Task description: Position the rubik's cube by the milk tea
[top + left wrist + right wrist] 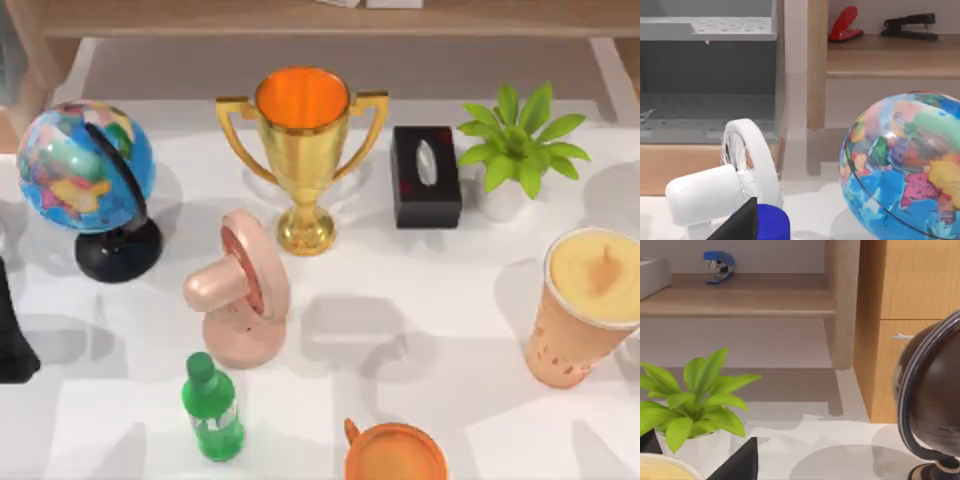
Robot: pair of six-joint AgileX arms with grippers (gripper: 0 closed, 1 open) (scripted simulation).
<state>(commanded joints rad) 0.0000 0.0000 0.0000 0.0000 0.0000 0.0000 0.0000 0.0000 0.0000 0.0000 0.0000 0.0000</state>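
milk tea [590, 305]: stands upright at the right side of the desk [420, 340], in front of the potted plant [515, 150]; its creamy top also shows in the right wrist view
left arm [12, 330]: dark shape at the desk's left edge, just in front of the globe [88, 170]; cannot tell how its fingers stand
middle of desk: gold trophy [302, 150], black tissue box [426, 176], pink fan [240, 295]
front of desk: green bottle [212, 408], orange mug [395, 452]
left wrist view: a white fan [725, 185] and a globe
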